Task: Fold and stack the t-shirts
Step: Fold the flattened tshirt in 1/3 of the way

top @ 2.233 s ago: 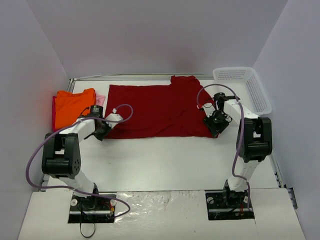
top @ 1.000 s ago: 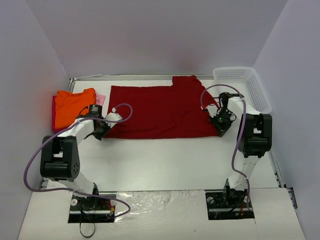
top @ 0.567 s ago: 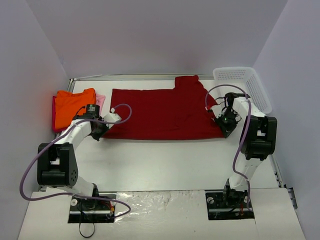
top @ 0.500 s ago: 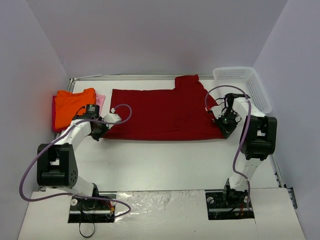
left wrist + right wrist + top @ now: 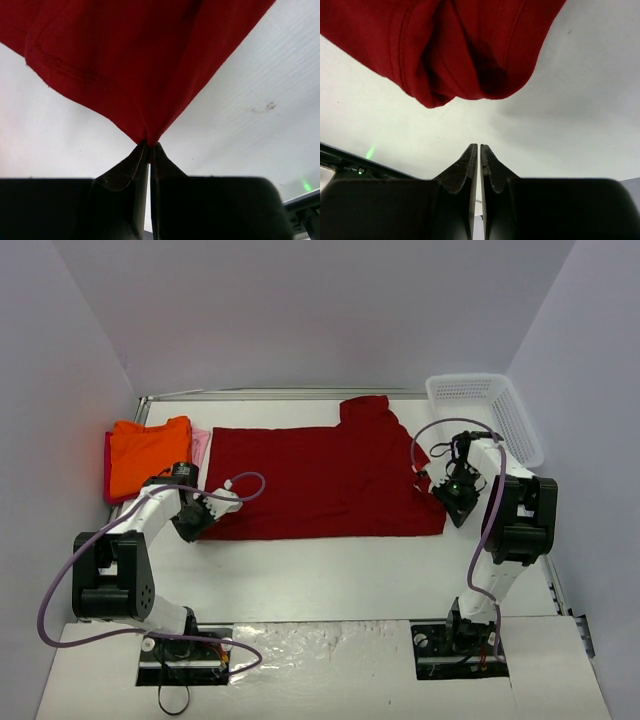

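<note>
A large dark red t-shirt (image 5: 320,475) lies spread flat across the middle of the table. My left gripper (image 5: 195,528) is shut on its near left corner, and the left wrist view shows red cloth (image 5: 125,60) pinched between the fingertips at the left gripper (image 5: 150,146). My right gripper (image 5: 452,508) sits by the shirt's near right corner. In the right wrist view the right gripper (image 5: 479,146) is shut on nothing, with the bunched red hem (image 5: 465,55) a little beyond the tips. A folded orange t-shirt (image 5: 145,450) lies at the far left with a pale pink t-shirt (image 5: 201,444) showing beside it.
A white mesh basket (image 5: 520,420) stands at the back right, just beyond the right arm. Grey walls close in the table on three sides. Bare white table (image 5: 330,575) runs between the shirt's near hem and the arm bases.
Both grippers have moved toward the near edge, the right one also rightward. The red shirt's near hem came along and the shirt now lies wider and flatter.
</note>
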